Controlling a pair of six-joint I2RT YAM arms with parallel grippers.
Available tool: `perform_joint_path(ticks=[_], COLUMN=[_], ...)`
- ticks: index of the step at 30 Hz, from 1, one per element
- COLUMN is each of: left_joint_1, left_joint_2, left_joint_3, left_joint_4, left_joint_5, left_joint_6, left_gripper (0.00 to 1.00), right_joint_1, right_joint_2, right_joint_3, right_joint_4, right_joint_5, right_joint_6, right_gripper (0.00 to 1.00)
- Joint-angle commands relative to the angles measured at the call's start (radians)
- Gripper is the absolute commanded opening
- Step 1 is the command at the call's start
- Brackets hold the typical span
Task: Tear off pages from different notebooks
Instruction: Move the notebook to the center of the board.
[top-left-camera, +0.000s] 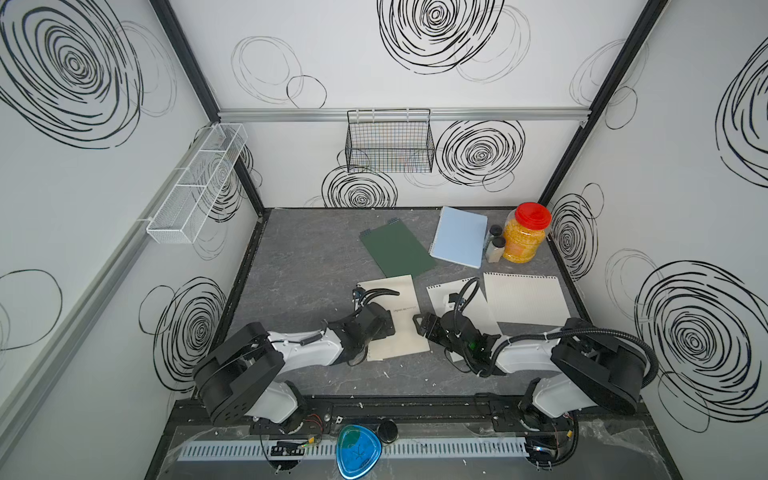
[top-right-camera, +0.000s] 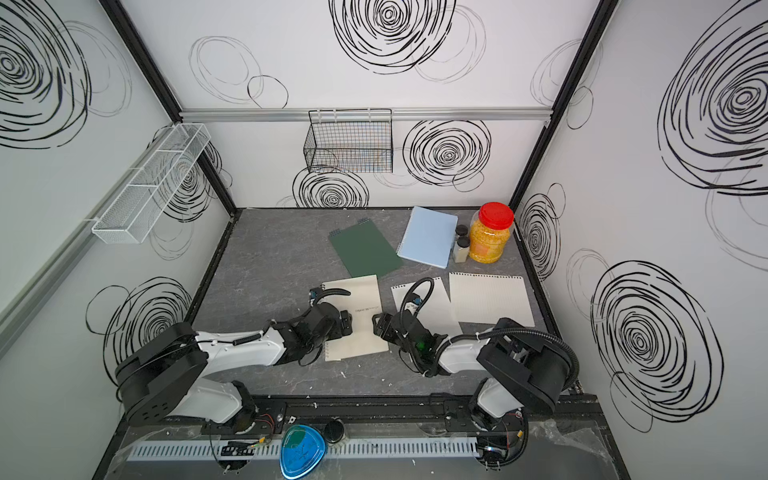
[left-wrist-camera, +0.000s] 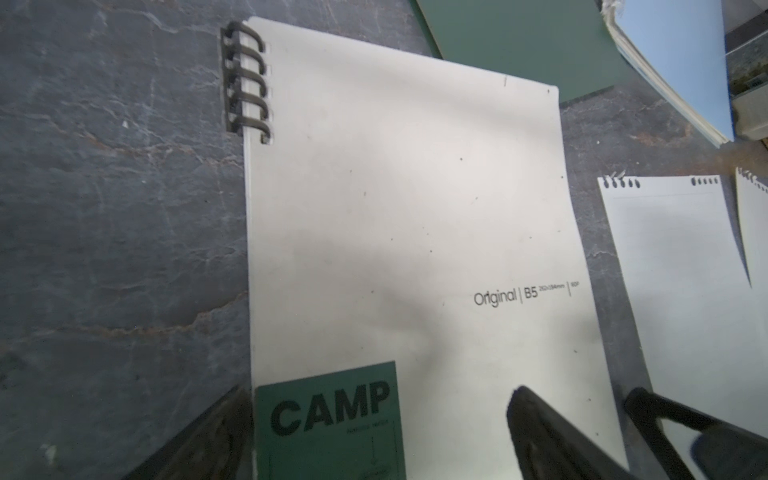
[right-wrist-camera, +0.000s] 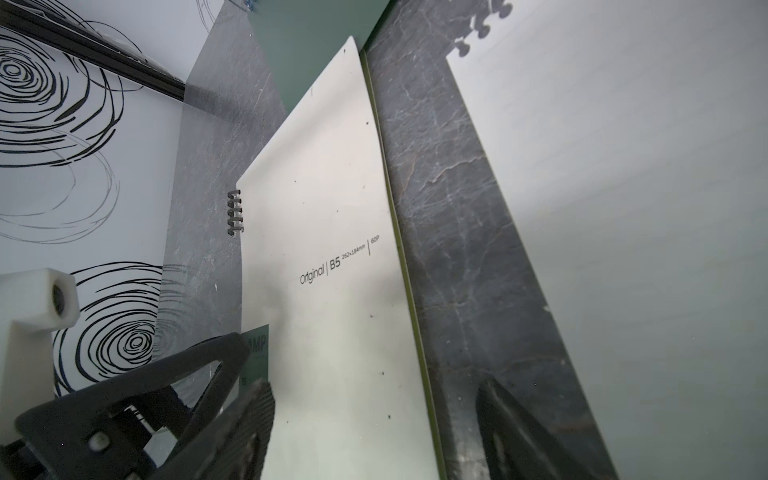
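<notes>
The cream notebook with a green CAMP label lies closed at the table's near middle. Behind it lie the dark green notebook and the light blue notebook. Two loose pages lie to the right, one in the open and one partly under my right arm. My left gripper hovers open over the cream cover near the label. My right gripper is open, astride the cover's free long edge, one finger over the cover, the other over the table. Neither holds anything.
A yellow-filled jar with a red lid and two small dark-capped bottles stand at the back right beside the blue notebook. A black wire basket hangs on the back wall, a white mesh shelf on the left wall. Paper scraps dot the table's front.
</notes>
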Motion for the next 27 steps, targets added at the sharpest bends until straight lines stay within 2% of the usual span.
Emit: perform_joint_path(ticks=[1, 6, 15, 27], left_joint_1=[-0.004, -0.020, -0.090, -0.096], left_joint_2=[0.056, 0.063, 0.100, 0.057], left_joint_3=[-0.038, -0.041, -0.001, -0.010], left_joint_4=[-0.064, -0.040, -0.041, -0.076], left_joint_5=[0.081, 0.093, 0.081, 0.039], left_joint_6=[-0.049, -0.053, -0.059, -0.067], left_gripper=[0.99, 0.99, 0.99, 0.99], right_joint_1=[-0.010, 0.008, 0.058, 0.053], right_joint_2=[0.050, 0.077, 0.053, -0.033], right_joint_3=[-0.030, -0.032, -0.032, -0.069], right_joint_4=[-0.129, -0.081, -0.085, -0.146], right_joint_5=[-0.021, -0.058, -0.018, 0.042], right_joint_6=[-0.010, -0.012, 0.005, 0.014], right_gripper=[0.79, 0.78, 0.75, 0.73])
